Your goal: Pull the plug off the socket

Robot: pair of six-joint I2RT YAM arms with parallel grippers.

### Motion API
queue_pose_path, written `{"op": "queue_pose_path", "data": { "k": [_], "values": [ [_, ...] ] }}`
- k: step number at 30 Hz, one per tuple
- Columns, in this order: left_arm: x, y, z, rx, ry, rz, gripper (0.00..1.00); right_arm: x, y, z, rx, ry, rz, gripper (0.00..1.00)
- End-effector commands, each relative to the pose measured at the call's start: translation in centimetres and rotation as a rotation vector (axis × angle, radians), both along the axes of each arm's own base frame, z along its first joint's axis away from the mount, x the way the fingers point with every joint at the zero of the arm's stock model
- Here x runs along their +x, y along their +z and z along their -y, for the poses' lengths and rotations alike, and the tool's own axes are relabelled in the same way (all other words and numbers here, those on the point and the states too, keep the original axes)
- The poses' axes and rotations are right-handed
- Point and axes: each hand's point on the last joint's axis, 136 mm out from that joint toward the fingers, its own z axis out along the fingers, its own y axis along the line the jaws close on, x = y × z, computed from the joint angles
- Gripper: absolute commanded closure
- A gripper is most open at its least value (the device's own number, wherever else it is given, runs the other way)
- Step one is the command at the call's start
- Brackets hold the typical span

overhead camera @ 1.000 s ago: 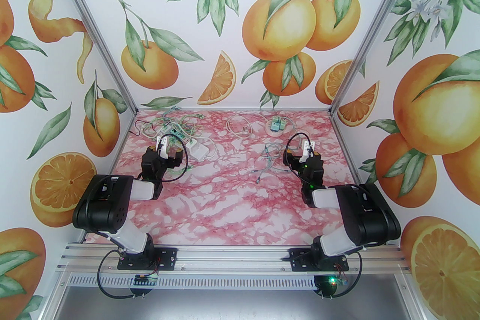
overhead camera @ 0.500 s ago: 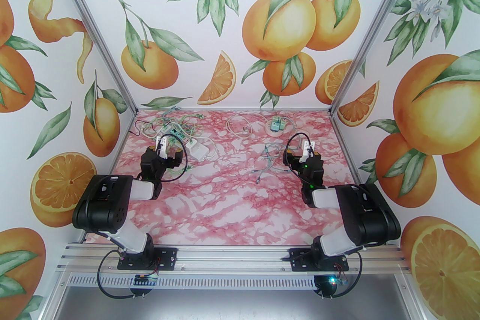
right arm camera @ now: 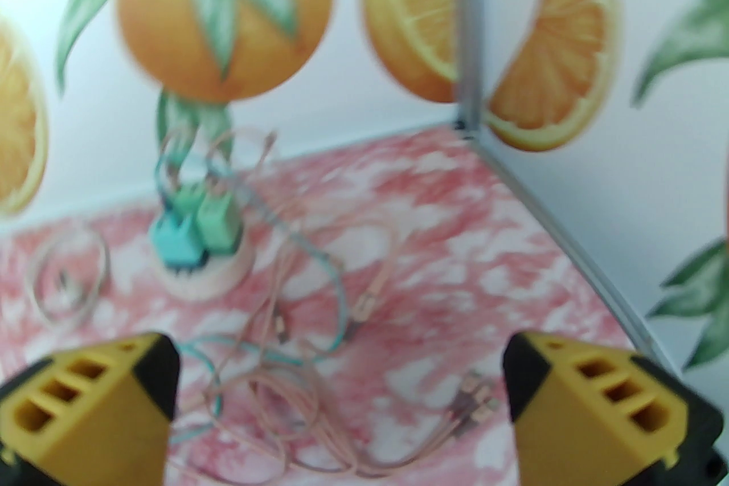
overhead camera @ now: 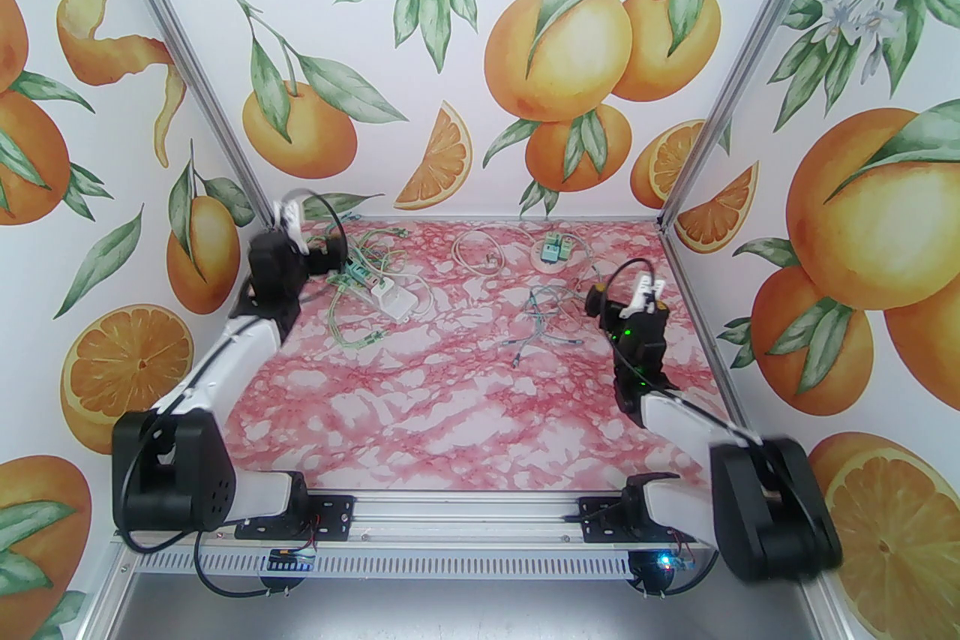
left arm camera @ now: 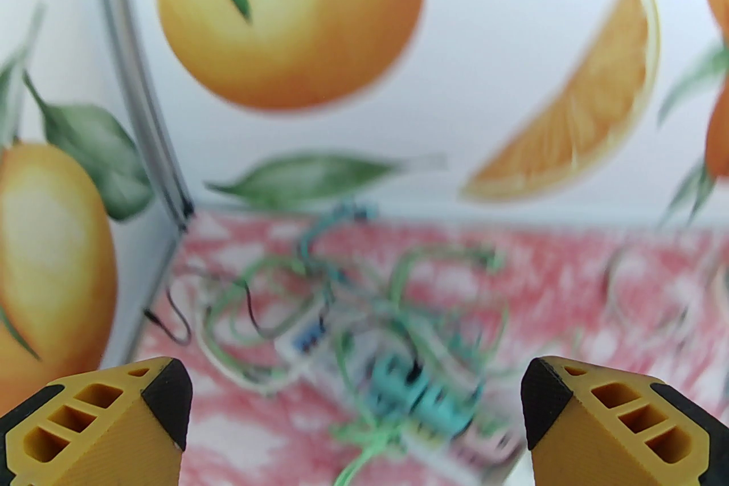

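Plug (left arm camera: 424, 398), just beyond left tool (left arm camera: 356, 378), untouched

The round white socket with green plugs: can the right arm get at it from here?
Probably yes. The right gripper is open and faces the socket, with nothing standing between them; only loose cables lie flat in front of it.

Enclosure walls (overhead camera: 465, 22) carried an orange-and-leaf print on white: whole fruit, slices, blossoms. The tabletop (overhead camera: 450, 397) was pink-and-white marble pattern. Aluminium corner posts (overhead camera: 212, 97) rose at both far corners; a slotted aluminium rail (overhead camera: 465, 517) ran along the near edge. Lighting was bright and even.
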Motion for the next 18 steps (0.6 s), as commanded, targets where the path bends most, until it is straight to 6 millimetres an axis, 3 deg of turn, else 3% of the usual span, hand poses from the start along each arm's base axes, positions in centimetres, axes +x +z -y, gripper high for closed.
{"op": "queue_pose_path", "data": {
  "k": [1,6,8,11,18],
  "values": [
    [-2.7,-5.1,0.0,-0.211,0.044,-0.288,0.00,-1.1,0.1,1.2,0.204,-0.100,-0.077,0.00],
    [-2.5,-5.5,2.7,-0.327,-0.063,-0.270,0.00,-0.3,2.0,-1.8,0.295,0.068,-0.127,0.00],
    [-2.6,-6.4,4.1,-0.337,-0.113,-0.295,0.00,0.0,2.4,-3.9,0.335,0.179,-0.149,0.00],
    [-3.4,-7.9,6.1,-0.305,-0.174,-0.332,0.00,0.3,2.4,-6.5,0.367,0.302,-0.200,0.00],
    [-5.9,-11.4,10.5,-0.169,-0.322,-0.365,0.00,-0.1,2.2,-10.3,0.299,0.423,-0.305,0.00]
  ]
}}
